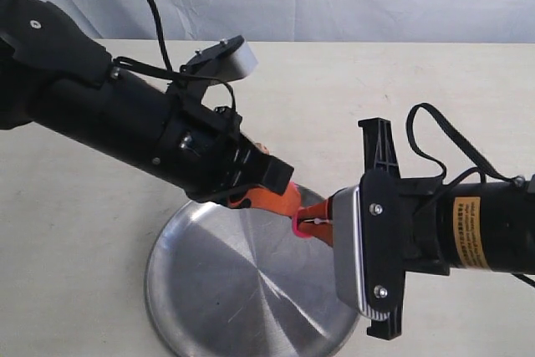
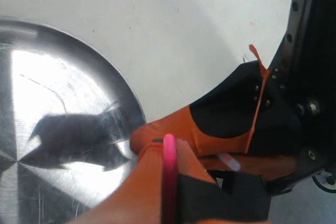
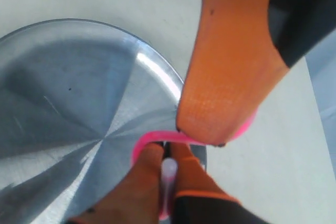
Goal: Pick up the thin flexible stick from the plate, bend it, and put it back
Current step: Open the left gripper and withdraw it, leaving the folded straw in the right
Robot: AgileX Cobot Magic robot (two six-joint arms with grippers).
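High above the plate, the left gripper and right gripper each clamp the pink stick, curled between them. The right wrist view shows its loop most fully, partly behind an orange finger.

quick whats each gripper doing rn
Left gripper: shut on the thin flexible stick.
Right gripper: shut on the same stick, at its whitish tip.

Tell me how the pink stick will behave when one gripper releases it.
The pink stick curls into a tight loop without visible kinks, so it is probably springy and would whip straight. Being very thin, it is likely light. On the shiny plate it may slide or roll.
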